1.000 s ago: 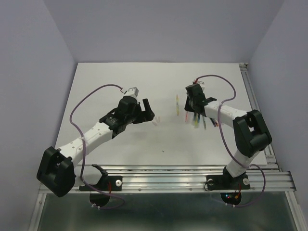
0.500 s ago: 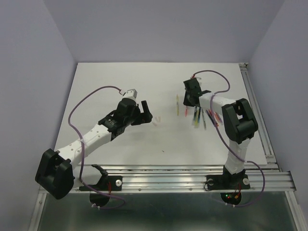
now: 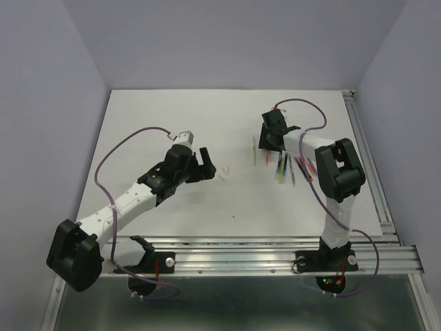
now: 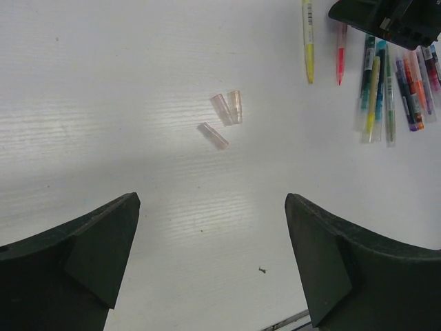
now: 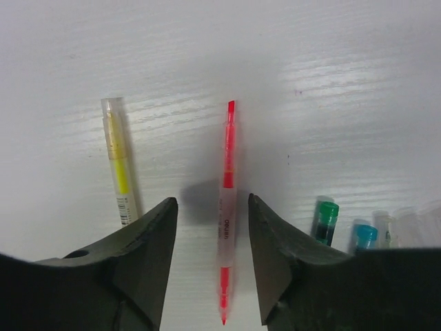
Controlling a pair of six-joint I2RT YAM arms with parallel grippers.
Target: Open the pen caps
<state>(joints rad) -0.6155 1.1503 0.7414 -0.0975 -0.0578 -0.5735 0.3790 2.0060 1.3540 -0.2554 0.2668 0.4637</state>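
Three pale translucent pen caps point(image 4: 227, 110) lie loose on the white table ahead of my left gripper point(image 4: 210, 201), which hangs open and empty above the bare surface; in the top view the caps point(image 3: 224, 172) are just right of it point(image 3: 209, 163). My right gripper point(image 5: 211, 200) is open and straddles a red pen point(image 5: 227, 207) that lies flat, both tips bare, with a gap to each finger. A yellow pen point(image 5: 118, 162) with a clear cap on its far end lies left of it. Several more pens point(image 3: 288, 167) lie to the right.
Green point(image 5: 325, 221) and blue point(image 5: 364, 236) pen ends lie close to the right finger. The right arm's black wrist point(image 4: 386, 17) shows at the top right of the left wrist view. An aluminium rail point(image 3: 368, 158) runs along the table's right edge.
The right gripper has opened and let go of the red pen, which now lies on the table. The right arm shifted slightly up-left; the left arm drew back a little.
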